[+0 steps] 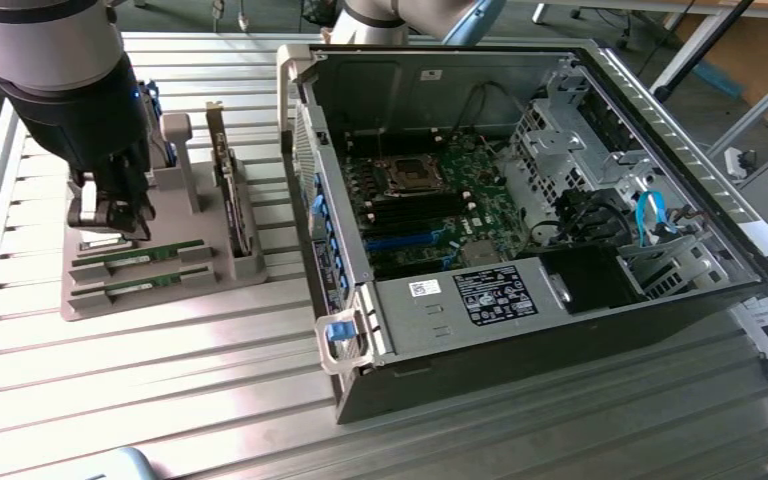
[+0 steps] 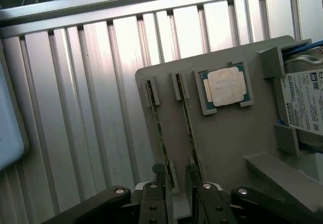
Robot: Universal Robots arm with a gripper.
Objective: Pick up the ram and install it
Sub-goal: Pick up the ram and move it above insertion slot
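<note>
Pickup is the step in hand. The ram stands on edge, ungrasped, in its grey holder at the exterior view's left, beside a second stick and well apart from the open computer case. The arm reaches down over the holder, and the gripper is part open, jaws above one end of the sticks. A sound grasp likely calls for squaring the jaws astride one thin edge.

Exterior view: you've got hard glare off the ribbed alu table, slats wash to white esp. round the tray. PC case interior is dim, deep shadow round the drive bays. Wrist view: same glare on slats, grey tray evenly lit, gripper reads near-black vs. the bright bg.
</note>
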